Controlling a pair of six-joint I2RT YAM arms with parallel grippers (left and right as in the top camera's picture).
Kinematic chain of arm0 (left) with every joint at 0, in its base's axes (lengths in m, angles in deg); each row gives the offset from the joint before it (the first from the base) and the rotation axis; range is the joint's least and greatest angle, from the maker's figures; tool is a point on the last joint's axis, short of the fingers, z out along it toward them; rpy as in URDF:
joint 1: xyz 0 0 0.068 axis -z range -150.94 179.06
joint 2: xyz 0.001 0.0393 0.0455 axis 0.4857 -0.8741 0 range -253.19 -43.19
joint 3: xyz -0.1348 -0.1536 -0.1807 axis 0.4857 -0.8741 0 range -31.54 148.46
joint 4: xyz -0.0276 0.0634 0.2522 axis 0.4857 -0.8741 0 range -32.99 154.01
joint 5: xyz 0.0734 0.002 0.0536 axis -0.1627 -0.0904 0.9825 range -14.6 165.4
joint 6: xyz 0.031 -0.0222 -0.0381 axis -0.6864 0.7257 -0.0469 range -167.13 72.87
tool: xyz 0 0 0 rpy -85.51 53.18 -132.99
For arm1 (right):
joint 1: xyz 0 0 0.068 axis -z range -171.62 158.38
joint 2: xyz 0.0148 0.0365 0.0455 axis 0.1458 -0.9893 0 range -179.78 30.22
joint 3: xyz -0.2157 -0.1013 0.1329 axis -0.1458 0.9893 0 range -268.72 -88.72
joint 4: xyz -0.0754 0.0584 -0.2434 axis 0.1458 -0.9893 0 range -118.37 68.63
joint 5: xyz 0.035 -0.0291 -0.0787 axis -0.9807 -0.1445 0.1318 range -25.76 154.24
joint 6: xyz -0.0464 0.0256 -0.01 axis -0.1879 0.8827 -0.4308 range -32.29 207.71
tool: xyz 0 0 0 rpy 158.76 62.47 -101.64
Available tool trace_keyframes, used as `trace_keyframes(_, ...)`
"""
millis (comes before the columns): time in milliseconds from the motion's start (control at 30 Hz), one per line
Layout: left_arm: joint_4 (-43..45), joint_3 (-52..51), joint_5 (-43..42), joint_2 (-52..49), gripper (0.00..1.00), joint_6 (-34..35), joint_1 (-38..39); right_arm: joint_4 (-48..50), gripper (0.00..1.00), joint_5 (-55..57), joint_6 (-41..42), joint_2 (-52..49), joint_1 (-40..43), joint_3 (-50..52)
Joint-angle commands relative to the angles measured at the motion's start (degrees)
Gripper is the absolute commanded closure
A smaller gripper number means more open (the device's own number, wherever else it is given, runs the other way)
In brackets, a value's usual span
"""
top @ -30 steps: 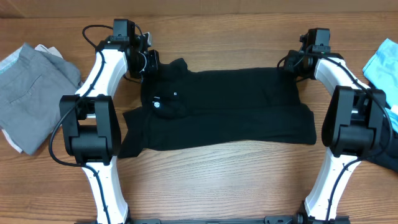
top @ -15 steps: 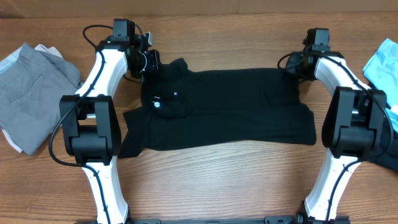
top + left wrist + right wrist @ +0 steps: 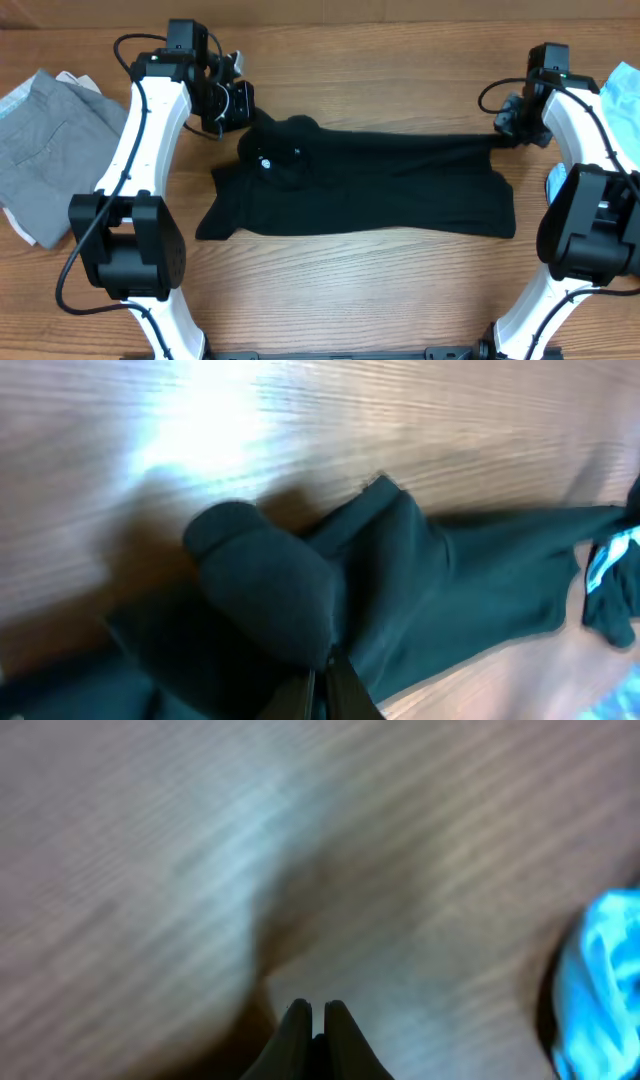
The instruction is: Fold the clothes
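Black garment (image 3: 370,190) lies spread across the middle of the desk, with left claw (image 3: 245,118) and right claw (image 3: 501,137) each clamped on a top corner.

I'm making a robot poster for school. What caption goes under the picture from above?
Left gripper and right gripper hold a large black fabric garment stretched across the wooden table.

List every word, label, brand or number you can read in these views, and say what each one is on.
No text here can be read.
Small white logo marks on the black garment: too small to read from overhead, and not seen in the blurred wrist views.
Grey garment, light blue garment, table: no lettering visible.
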Motion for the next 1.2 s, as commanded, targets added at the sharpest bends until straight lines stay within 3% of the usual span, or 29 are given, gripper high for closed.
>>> trace_keyframes(0, -6.1, 0.8, -1.2, 1.1, 0.96, -2.6, 2.1, -3.5, 0.93, 1.4, 0.5, 1.2, 0.0, 0.0)
trace_keyframes(133, -11.5, 0.8, -0.7, 1.1, 0.96, -4.6, 3.6, -8.2, 0.88, 1.4, 0.5, 1.2, 0.2, 0.0)
trace_keyframes(433, -23.3, 0.6, 11.0, 1.1, 0.96, -5.8, 4.1, -18.9, 0.87, 3.7, 0.5, 1.2, 1.2, 0.1)
trace_keyframes(600, -24.1, -1.0, 11.0, 1.1, 0.96, -6.3, 4.1, -22.6, 0.85, 5.9, 0.5, 1.2, 1.3, 0.1)
trace_keyframes(700, -25.2, -3.4, 11.0, 1.1, 0.90, -7.0, 4.1, -24.9, 0.83, 5.9, 0.5, 1.2, 1.3, 0.1)
trace_keyframes(1000, -25.0, -8.8, 11.0, 1.1, 0.94, -8.2, 4.1, -30.1, 0.74, 5.8, 0.5, 1.2, 1.3, 0.2)
trace_keyframes(1033, -25.0, -8.8, 11.0, 1.1, 0.85, -8.2, 4.1, -30.1, 0.69, 5.3, 0.5, 1.2, 1.3, 0.2)
trace_keyframes(1067, -25.1, -8.8, 11.0, 1.1, 0.64, -8.2, 4.1, -30.1, 0.68, 4.9, 0.5, 1.2, 1.3, 0.2)
trace_keyframes(1100, -25.6, -8.8, 11.0, 1.1, 0.59, -8.2, 4.1, -30.0, 0.67, 4.2, 0.5, 1.2, 1.3, 0.2)
trace_keyframes(1167, -26.4, -8.8, 11.0, 1.1, 0.58, -8.4, 4.1, -29.9, 0.67, 3.2, 0.4, 1.2, 1.3, 0.2)
